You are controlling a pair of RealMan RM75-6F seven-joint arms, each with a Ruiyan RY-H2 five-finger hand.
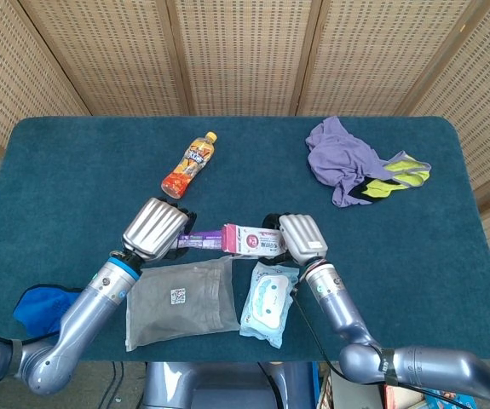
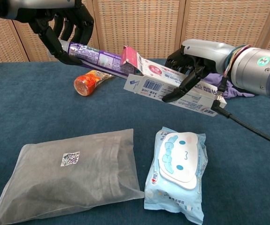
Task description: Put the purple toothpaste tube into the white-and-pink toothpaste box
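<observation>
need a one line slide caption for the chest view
Left hand feeds the purple toothpaste tube into the open end of the white-and-pink box held by the right hand.
</observation>
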